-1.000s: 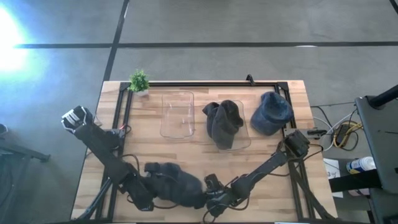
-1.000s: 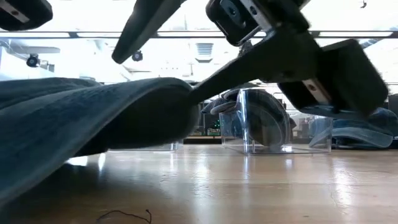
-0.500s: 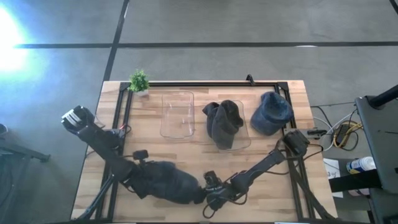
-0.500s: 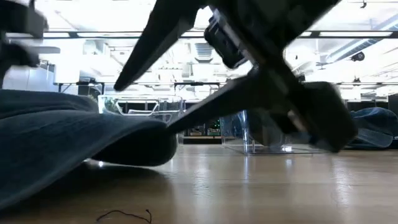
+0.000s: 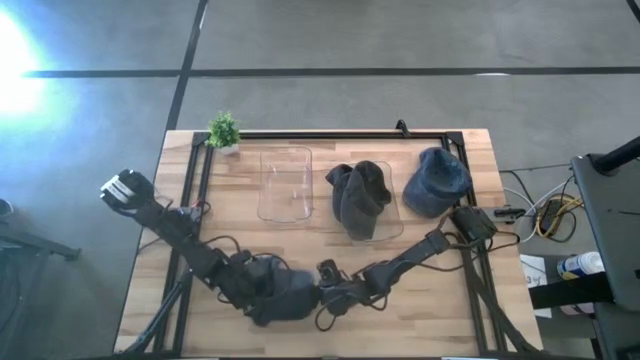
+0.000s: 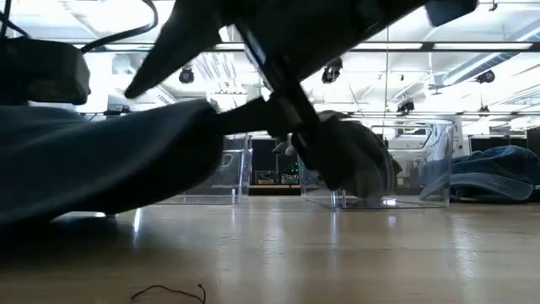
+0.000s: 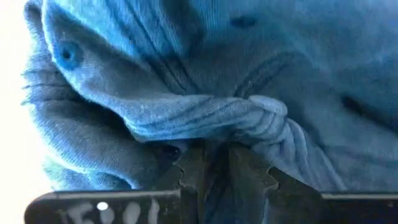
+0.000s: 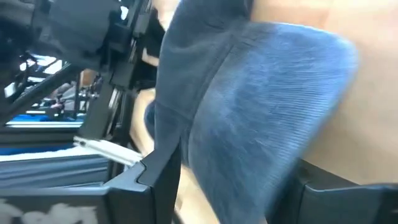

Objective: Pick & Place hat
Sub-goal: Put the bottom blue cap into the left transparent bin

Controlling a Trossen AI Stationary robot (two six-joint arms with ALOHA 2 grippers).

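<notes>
Left hand [image 7: 211, 163] clenched on a fold of the hat [image 5: 285, 297]; right hand [image 5: 325, 295] grips its brim. Lift both evenly, clear of the table [image 5: 430, 300].

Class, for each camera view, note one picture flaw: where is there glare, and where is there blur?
High view: white glare on the floor at the left edge. Low view: the bright ceiling backlights the hat into a dark shape. Right wrist view: the hat is smeared. Left wrist view: sharp folds, washed-out white at one edge.
</notes>
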